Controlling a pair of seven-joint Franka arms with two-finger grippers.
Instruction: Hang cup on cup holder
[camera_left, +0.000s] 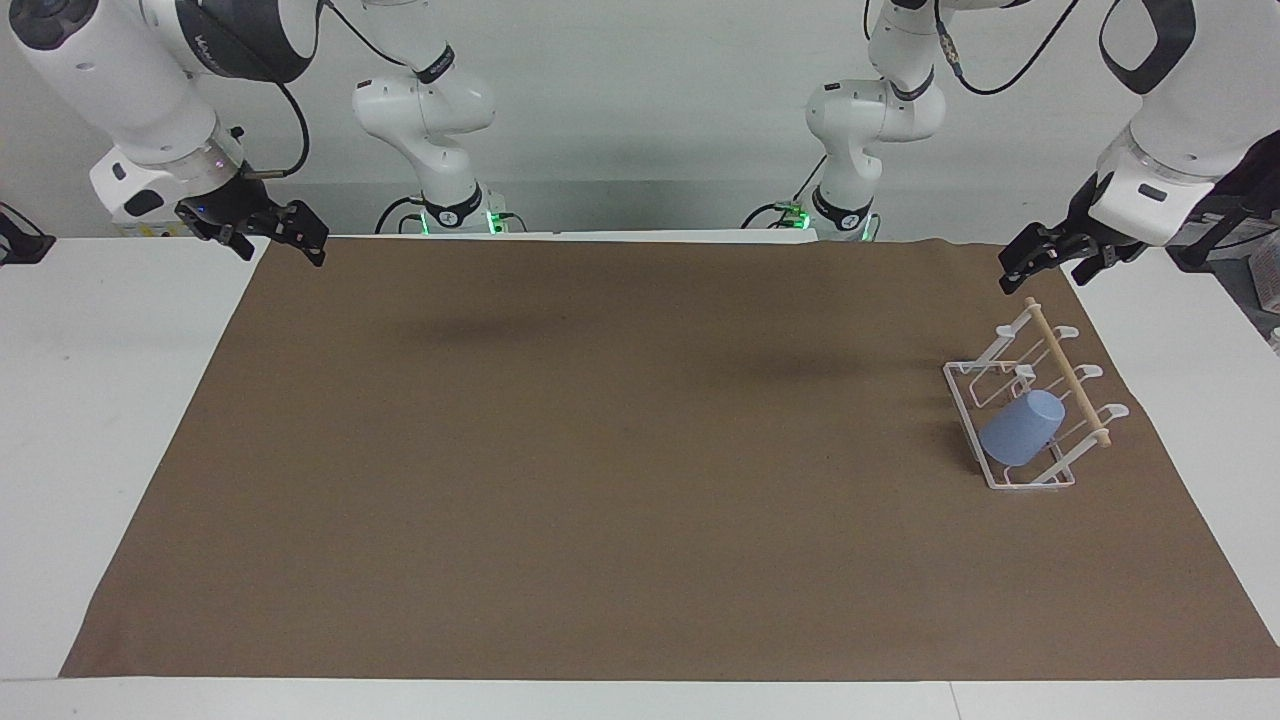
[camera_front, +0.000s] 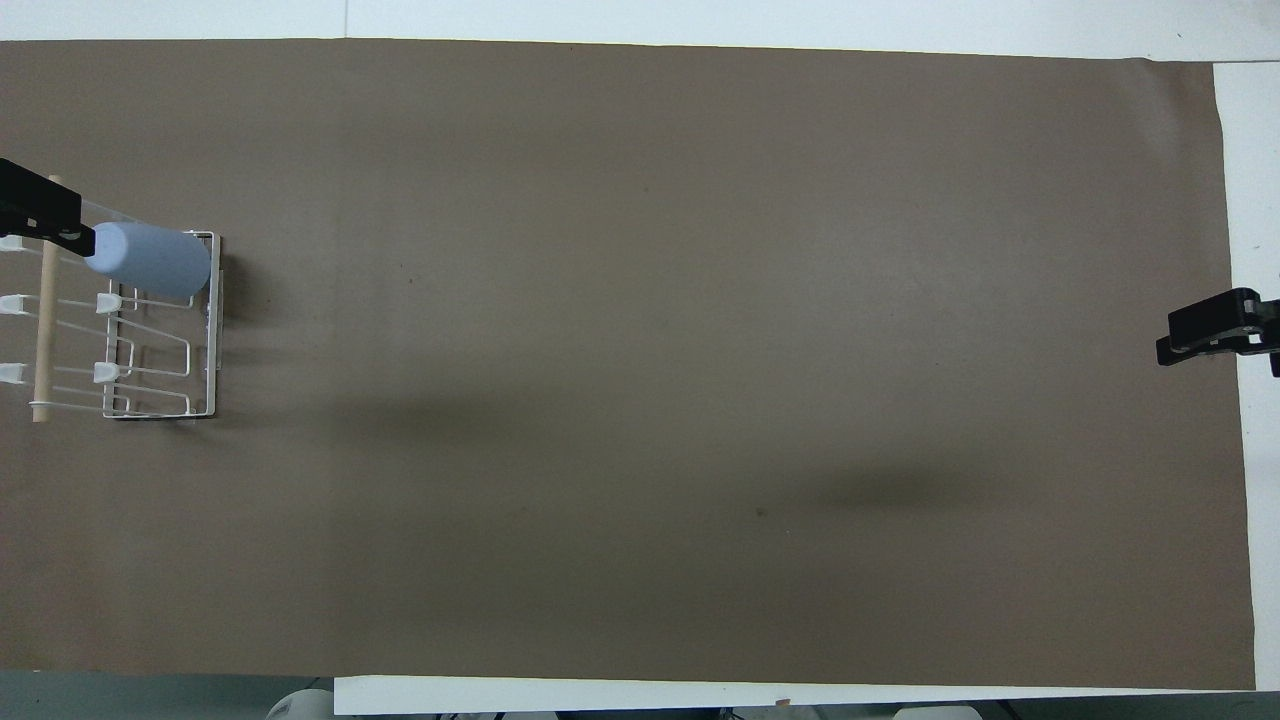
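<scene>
The light-blue cup hangs tilted on a prong of the white wire cup holder, at the holder's end farther from the robots. It also shows in the overhead view on the holder. The wooden dowel runs along the holder's top. My left gripper is up in the air above the holder's dowel side, open, empty and clear of it; at the overhead view's edge only part of it shows. My right gripper waits open and empty over the middle of the cloth's edge at the right arm's end.
A brown cloth covers most of the white table. The holder stands on it at the left arm's end. The two arm bases stand at the table's edge by the robots.
</scene>
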